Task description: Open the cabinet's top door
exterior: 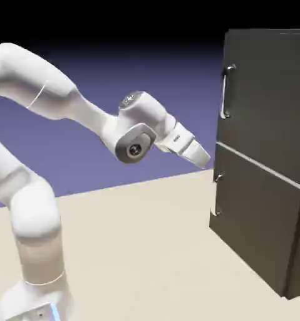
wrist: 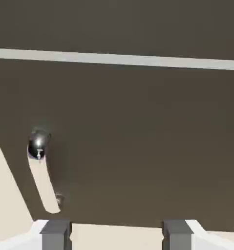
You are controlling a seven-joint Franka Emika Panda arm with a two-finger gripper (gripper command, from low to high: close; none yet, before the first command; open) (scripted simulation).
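The cabinet (exterior: 265, 157) stands tall and dark grey at the exterior view's right. Its top door (exterior: 271, 94) carries a long vertical silver bar handle (exterior: 225, 91) near its left edge. My gripper (exterior: 204, 158) hangs in the air left of the cabinet, below that handle, about level with the seam between the doors, touching nothing. In the hand view my gripper (wrist: 116, 237) is open with nothing between its grey fingertips (wrist: 55, 233). That view shows a strip of the top door (wrist: 118, 24) above a pale seam (wrist: 118, 59).
The lower door (exterior: 255, 213) has a shorter handle (exterior: 216, 194), seen in the hand view as a pale bar (wrist: 42, 178) on the lower door (wrist: 138, 146). The beige table (exterior: 146, 251) runs under the arm to the cabinet's foot.
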